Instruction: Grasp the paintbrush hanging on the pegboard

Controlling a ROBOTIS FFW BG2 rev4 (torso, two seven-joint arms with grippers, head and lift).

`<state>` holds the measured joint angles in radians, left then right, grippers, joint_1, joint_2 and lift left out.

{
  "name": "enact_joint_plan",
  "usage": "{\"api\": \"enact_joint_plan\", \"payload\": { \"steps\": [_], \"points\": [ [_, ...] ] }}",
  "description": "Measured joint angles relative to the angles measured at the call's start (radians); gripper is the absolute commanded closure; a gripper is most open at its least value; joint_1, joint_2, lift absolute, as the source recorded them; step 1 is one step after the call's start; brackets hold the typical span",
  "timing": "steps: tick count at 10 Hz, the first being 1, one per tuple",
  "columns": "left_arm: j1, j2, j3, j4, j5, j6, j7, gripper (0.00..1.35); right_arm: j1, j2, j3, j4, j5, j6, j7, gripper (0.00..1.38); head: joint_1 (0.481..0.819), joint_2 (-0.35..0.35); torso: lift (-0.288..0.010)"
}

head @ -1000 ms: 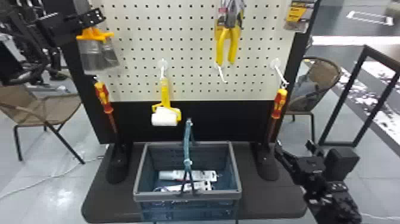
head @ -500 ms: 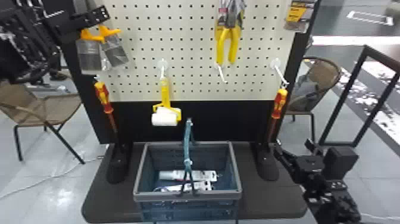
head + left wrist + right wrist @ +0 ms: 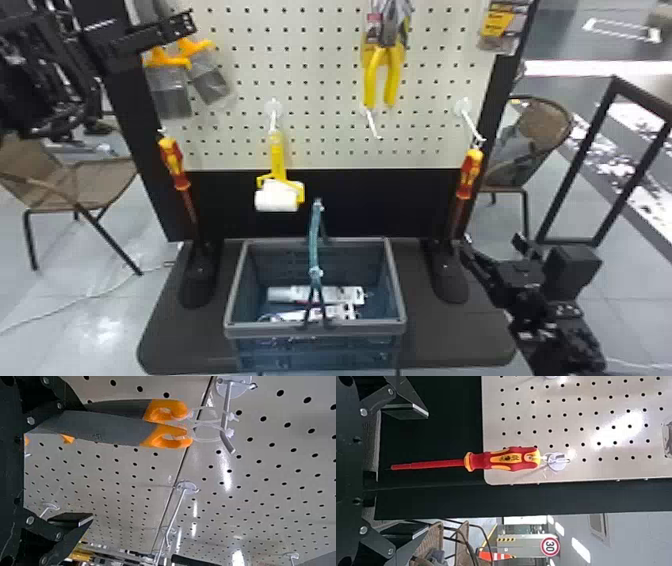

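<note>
Up at eleven o'clock of the pegboard (image 3: 320, 75), head view, the paintbrush (image 3: 167, 87) hangs with the left gripper (image 3: 167, 32) at its orange handle; the right gripper (image 3: 481, 261) sits at five o'clock, low beside the bench (image 3: 450, 330). Left wrist view adds what that misses: white ties (image 3: 208, 415) loop the handle onto a hook (image 3: 226, 415), and the fingers (image 3: 67, 523) stand wide apart, the grey body (image 3: 95, 427) between them, unclamped. Probably light, stiff, smooth and free to swing, so pinch its flat grey faces. Right wrist view: fingers spread, empty, facing a red screwdriver (image 3: 502, 460).
</note>
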<state>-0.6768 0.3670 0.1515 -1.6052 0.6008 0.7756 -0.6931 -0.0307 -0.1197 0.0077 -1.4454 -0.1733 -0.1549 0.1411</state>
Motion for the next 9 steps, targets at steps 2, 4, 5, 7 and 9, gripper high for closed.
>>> {"api": "enact_joint_plan", "payload": {
  "steps": [2, 4, 5, 7, 9],
  "points": [
    [-0.001, -0.002, 0.0, -0.008, -0.001, -0.005, 0.003, 1.22, 0.001, 0.0, 0.0, 0.003, -0.001, 0.0, 0.0, 0.28, 0.549, 0.0, -0.1],
    [0.005, -0.007, 0.003, -0.009, 0.008, -0.006, 0.014, 1.22, 0.003, 0.0, 0.0, 0.005, -0.002, 0.0, 0.0, 0.28, 0.549, 0.0, -0.1],
    [0.007, -0.008, 0.004, -0.01, 0.009, -0.007, 0.017, 1.22, 0.005, 0.0, 0.0, 0.006, -0.003, 0.0, 0.0, 0.28, 0.549, 0.0, -0.1],
    [0.01, -0.01, 0.006, -0.01, 0.01, -0.013, 0.019, 1.22, 0.006, 0.0, -0.001, 0.007, -0.007, 0.0, 0.0, 0.28, 0.549, 0.0, -0.1],
    [0.021, -0.015, 0.014, -0.021, 0.01, -0.021, 0.037, 1.22, 0.006, 0.0, -0.002, 0.008, -0.008, 0.0, 0.0, 0.28, 0.549, 0.0, -0.1]
  ]
}}
